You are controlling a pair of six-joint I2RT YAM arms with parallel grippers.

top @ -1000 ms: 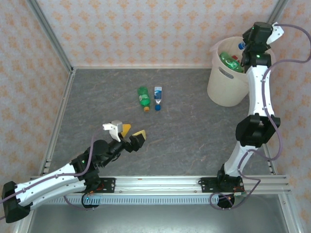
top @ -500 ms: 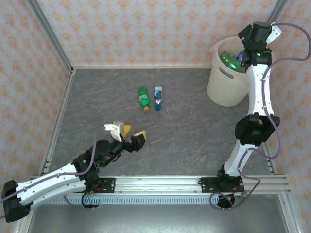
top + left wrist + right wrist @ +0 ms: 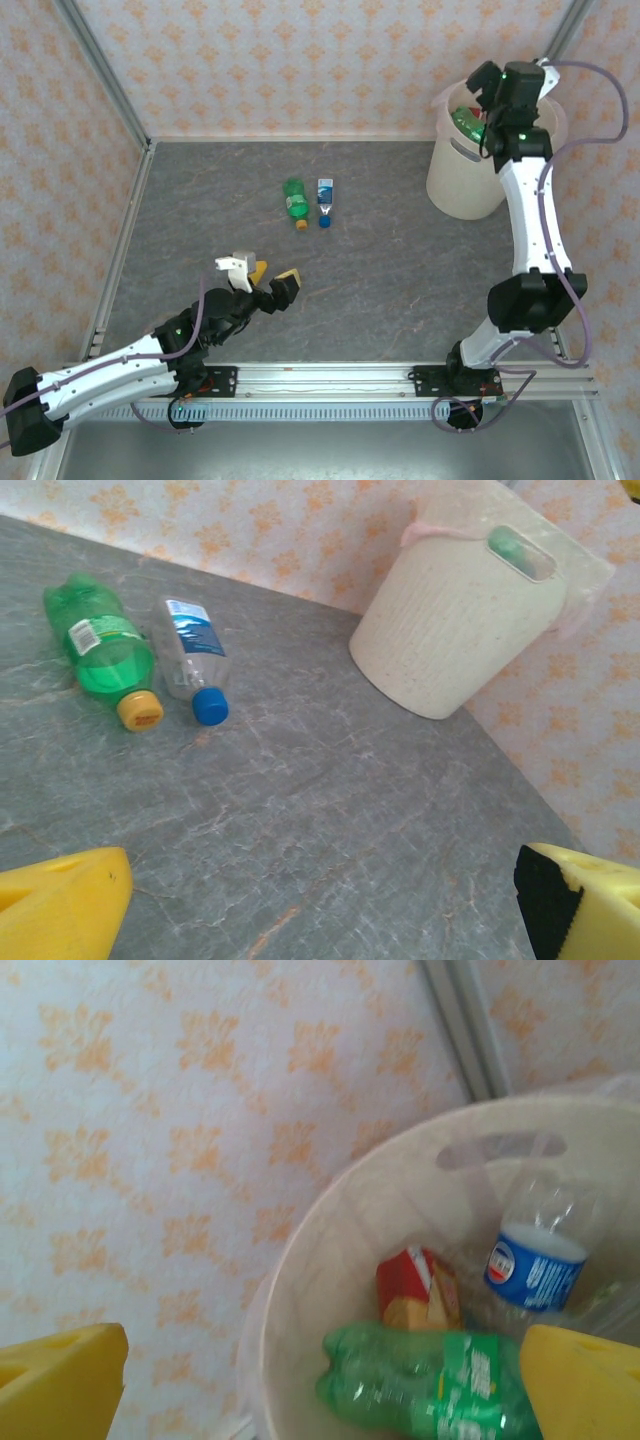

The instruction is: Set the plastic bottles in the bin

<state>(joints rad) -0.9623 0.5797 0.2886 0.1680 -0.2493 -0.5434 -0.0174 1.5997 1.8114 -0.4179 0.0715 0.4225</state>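
Top view: the green bottle (image 3: 295,198) and the clear bottle (image 3: 324,192) lie side by side in the middle of the table (image 3: 400,280), well apart from the bin (image 3: 455,180) in the far right corner. The left gripper (image 3: 273,274) hovers well above the table, jaws wide and empty.

Left wrist: both are crushed, caps toward the camera, orange on green and blue on clear. The next pick looks best made across the green body, straddling it without nudging its neighbour.

Right wrist: the right gripper (image 3: 320,1380) hangs over the bin, wide apart and holding nothing. It should lift clear of the rim. Below lie a binned green bottle (image 3: 430,1385) and a blue-labelled one (image 3: 535,1260).
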